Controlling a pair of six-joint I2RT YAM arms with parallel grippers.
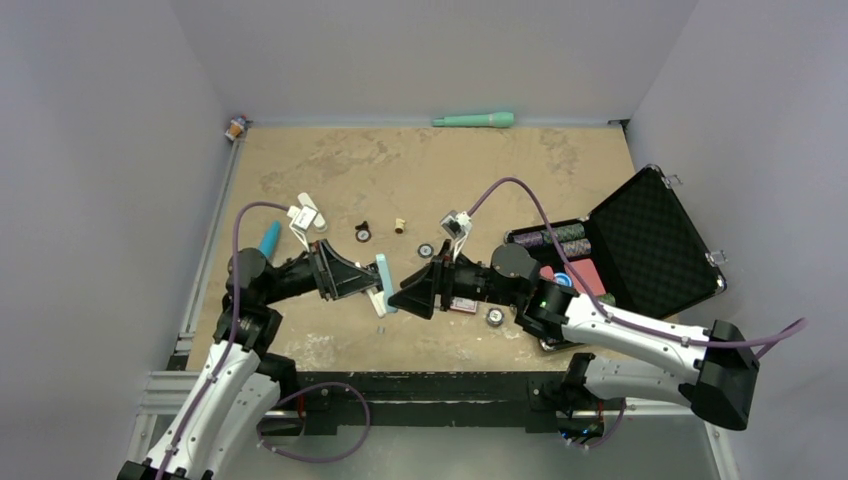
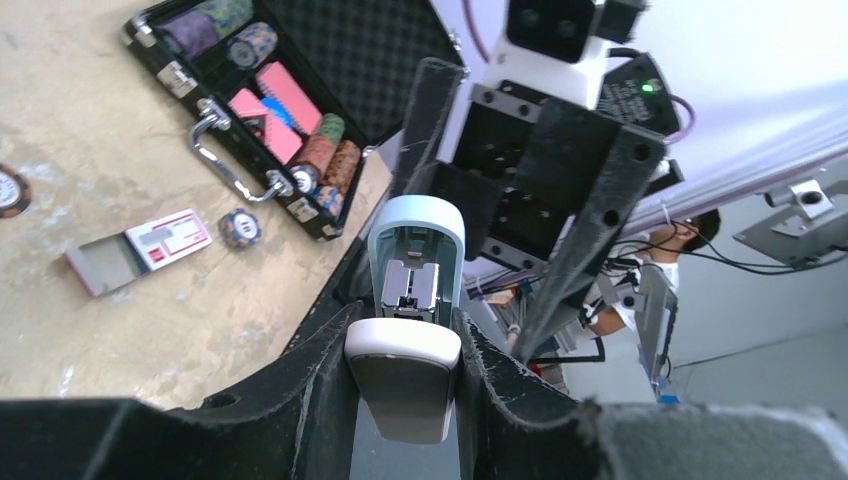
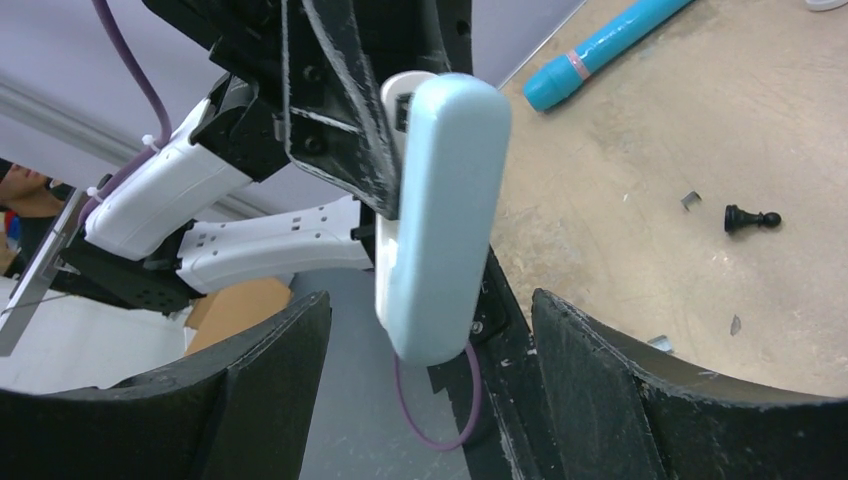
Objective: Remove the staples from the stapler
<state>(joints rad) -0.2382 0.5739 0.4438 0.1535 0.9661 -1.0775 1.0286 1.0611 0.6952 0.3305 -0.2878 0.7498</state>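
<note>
Above the near middle of the table (image 1: 450, 170), the left gripper (image 1: 362, 280) is clamped on the white base of an open stapler (image 1: 384, 276). It holds the stapler clear of the surface with the pale-blue top raised. From the left wrist, the metal magazine (image 2: 408, 290) shows inside the blue top; whether it holds anything cannot be told.

Facing it from the right, the right gripper (image 3: 432, 300) has its fingers spread wide on either side of the stapler's rounded end. There is a gap on both sides and no contact.

The staples (image 3: 690, 200), a tiny silvery strip, lie on the table on the far side of the stapler, apart from it. They sit just beside a black pawn (image 3: 750, 217) that lies on its side. Another silvery bit (image 3: 735, 325) lies closer to the right gripper.

A blue marker (image 3: 600, 55) rests on the table to the left. At right, an open black case (image 1: 650, 235) holds rows of chips (image 1: 560, 238). A small clear box (image 2: 140, 250) with a red-and-white label and a loose chip (image 2: 240, 228) lie on the table near the case. A green marker (image 1: 473, 120) lies along the far wall.
</note>
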